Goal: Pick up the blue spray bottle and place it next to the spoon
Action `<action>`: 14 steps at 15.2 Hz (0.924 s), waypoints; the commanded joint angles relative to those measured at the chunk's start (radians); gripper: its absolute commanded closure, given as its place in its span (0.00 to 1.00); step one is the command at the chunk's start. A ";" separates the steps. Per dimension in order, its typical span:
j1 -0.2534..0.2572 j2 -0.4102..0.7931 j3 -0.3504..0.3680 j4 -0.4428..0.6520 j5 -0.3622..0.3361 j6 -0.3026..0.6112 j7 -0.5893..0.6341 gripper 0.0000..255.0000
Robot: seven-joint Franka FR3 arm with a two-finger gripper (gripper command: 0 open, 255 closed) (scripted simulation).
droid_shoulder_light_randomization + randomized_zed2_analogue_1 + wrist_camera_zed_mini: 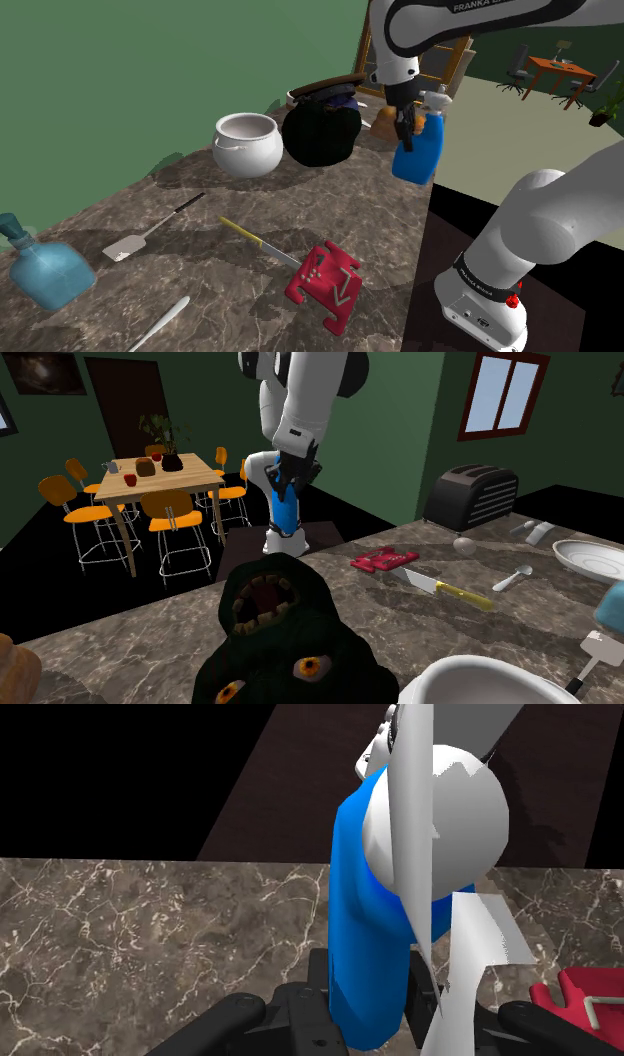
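Two bottles in the room: the deep blue spray bottle (417, 160) hangs clasped in the end effector (405, 122), in the air over the tabletop (340, 205) at its right edge in the shoulder view. A paler bottle (47, 272) sits at that view's left. One spoon (160, 322), one knife (258, 242) and one spatula (148, 233) lie nearer, with bare marble between them.

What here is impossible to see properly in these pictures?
Spoon, shoulder view: one end cut off by the bottom edge.
Blue spray bottle, second exterior view: top hidden behind the hand.
Plate, second exterior view: cut off by the right edge.
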 commanded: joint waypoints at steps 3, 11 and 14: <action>0.000 -0.007 0.002 0.049 0.001 -0.056 -0.005 1.00; 0.000 -0.008 0.005 0.155 -0.001 -0.163 -0.017 1.00; -0.001 -0.005 0.006 0.198 -0.001 -0.203 -0.022 1.00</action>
